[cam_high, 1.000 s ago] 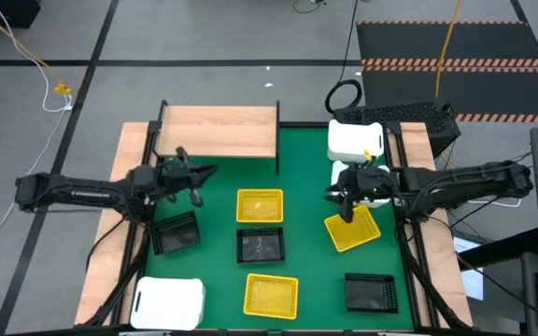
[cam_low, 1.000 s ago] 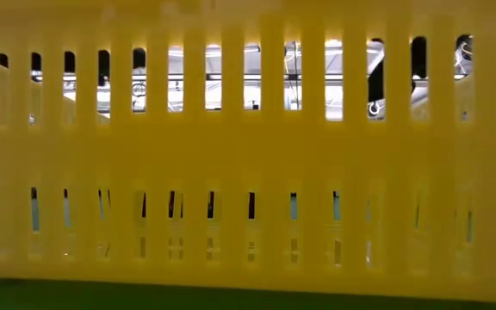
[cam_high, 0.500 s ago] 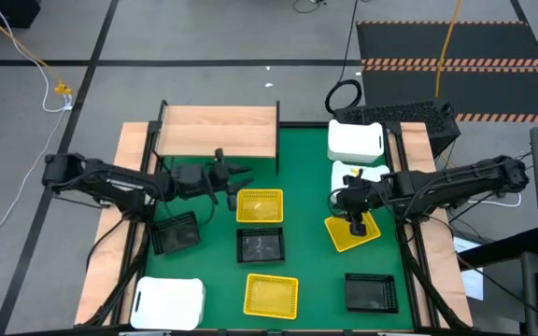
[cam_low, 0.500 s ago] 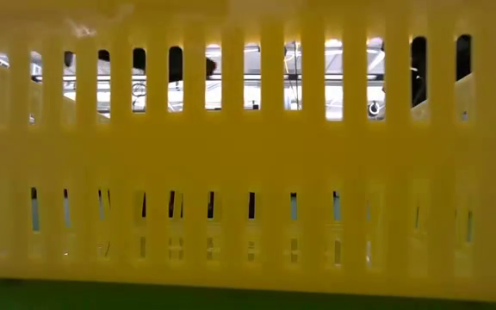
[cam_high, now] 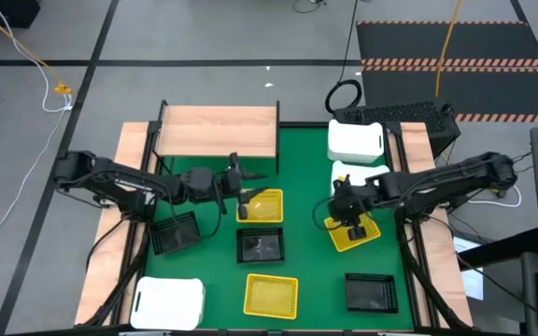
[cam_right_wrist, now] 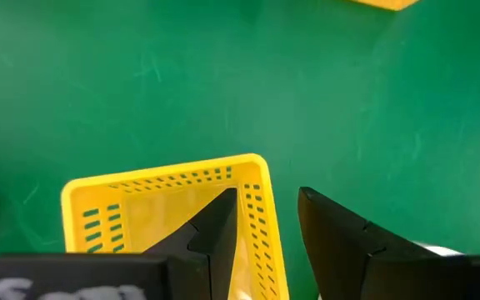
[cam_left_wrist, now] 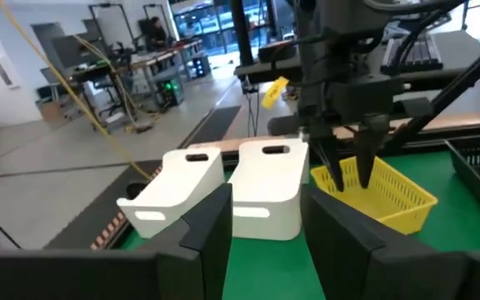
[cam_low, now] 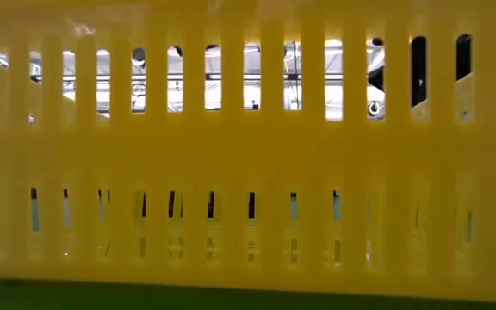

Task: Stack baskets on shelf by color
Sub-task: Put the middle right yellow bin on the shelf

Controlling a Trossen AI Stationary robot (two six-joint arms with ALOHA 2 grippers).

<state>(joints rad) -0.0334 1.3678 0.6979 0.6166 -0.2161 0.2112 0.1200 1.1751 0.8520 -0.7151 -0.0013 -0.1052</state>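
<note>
Yellow slotted basket [cam_right_wrist: 173, 221] wall between the spread fingers of the right gripper [cam_right_wrist: 265, 225] at mat's 3 o'clock, left gripper [cam_high: 243, 182] fingers parted over centre yellow basket [cam_high: 261, 207], wooden shelf [cam_high: 219, 131] at 11 o'clock, no readable writing.

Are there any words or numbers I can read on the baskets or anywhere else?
No text can be read.
Baskets, for example the yellow basket and white basket: plain, no labels.
Shelf: plain wood, no writing.
Right wrist view, bottom edge: a pale mark on the dark camera housing, too blurred to read.
Room in the left wrist view: signs, if any, are too small to read.
</note>
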